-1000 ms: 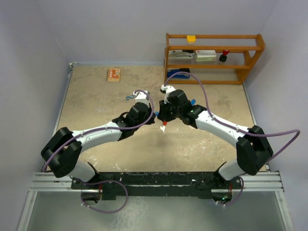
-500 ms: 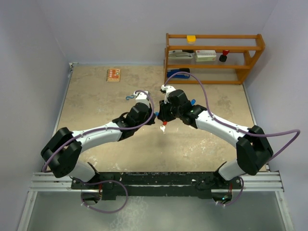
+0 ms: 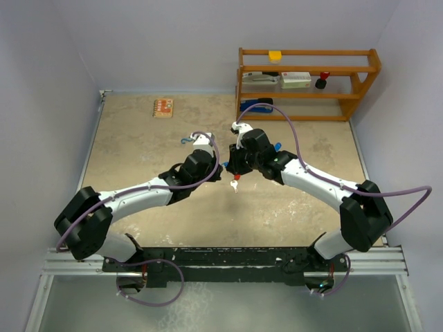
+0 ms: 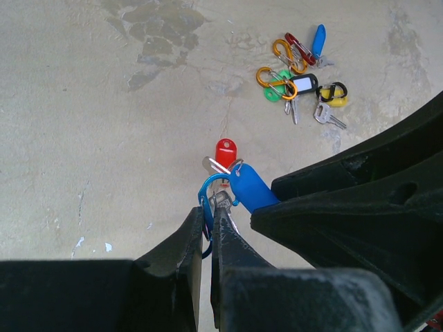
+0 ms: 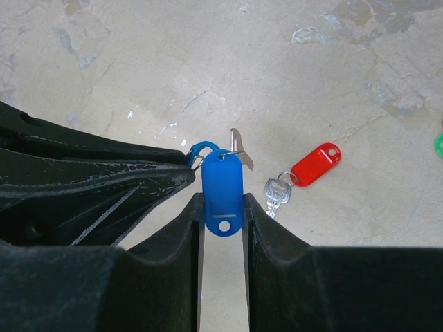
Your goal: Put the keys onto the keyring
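Note:
My left gripper (image 4: 210,211) is shut on a blue carabiner-style keyring (image 4: 205,196), held above the table. My right gripper (image 5: 221,200) is shut on the blue plastic head (image 5: 221,187) of a key. The top of that head touches the keyring (image 5: 201,153), and its silver blade (image 5: 239,146) sticks up behind. The two grippers meet at mid-table in the top view, left (image 3: 220,167) and right (image 3: 231,166). A red-headed key (image 5: 315,164) lies on the table just below them. It also shows in the left wrist view (image 4: 225,151).
A pile of other keys and coloured clips (image 4: 301,76) lies farther out on the table. The right arm partly hides this pile in the top view (image 3: 277,146). A blue clip (image 3: 185,140) lies to the left. A wooden shelf (image 3: 308,83) stands at the back right, and a small box (image 3: 163,108) at the back.
The left arm's elbow and shoulder have shifted slightly left. Both grippers stay together at the same spot with the same holds.

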